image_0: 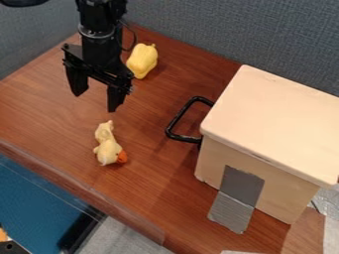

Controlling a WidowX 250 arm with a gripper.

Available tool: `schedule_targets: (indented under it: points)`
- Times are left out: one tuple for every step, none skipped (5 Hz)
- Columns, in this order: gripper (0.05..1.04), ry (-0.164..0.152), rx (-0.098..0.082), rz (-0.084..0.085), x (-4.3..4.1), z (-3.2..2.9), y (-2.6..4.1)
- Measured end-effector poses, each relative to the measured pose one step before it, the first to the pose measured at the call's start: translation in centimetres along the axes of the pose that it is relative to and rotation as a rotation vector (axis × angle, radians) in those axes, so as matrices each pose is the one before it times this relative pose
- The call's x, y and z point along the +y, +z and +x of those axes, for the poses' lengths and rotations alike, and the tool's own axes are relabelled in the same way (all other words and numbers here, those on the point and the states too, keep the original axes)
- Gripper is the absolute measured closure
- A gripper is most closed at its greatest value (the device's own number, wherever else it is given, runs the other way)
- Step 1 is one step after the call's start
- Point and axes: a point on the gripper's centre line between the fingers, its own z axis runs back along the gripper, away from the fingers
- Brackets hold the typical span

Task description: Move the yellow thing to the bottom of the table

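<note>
The black gripper point(96, 101) hangs over the upper left of the table point(149, 186), its two fingers spread apart with nothing between them. Just right of it and partly behind lies a yellow bell pepper point(143, 60), near the back wall. Below the gripper, toward the front edge, a pale yellow plush duck point(106, 144) with an orange bill lies on the wood. Neither yellow object appears to be held by the gripper.
A large cream box point(278, 124) with a black handle point(173, 122) and grey tape point(236, 198) takes up the right side. Grey-blue partitions point(218, 34) border the back. The table's front edge runs diagonally at lower left.
</note>
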Motion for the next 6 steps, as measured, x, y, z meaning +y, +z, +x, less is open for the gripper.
schedule_targets:
  points:
    - [0.083,-0.0031,0.0313,-0.008,-0.148,-0.274,-0.853]
    - [0.083,-0.0344,-0.0023,-0.0064,0.346,2.366,-0.557]
    - [0.083,0.0248,-0.0169,-0.0248,1.312,2.522,-0.126]
    - [0.083,0.0157,-0.0272,-0.0243,0.561,2.511,0.065]
    - [0.083,0.0132,-0.0392,-0.0126,0.312,2.541,-0.058]
    - [0.083,0.0236,-0.0197,0.0172,0.452,1.893,-0.382]
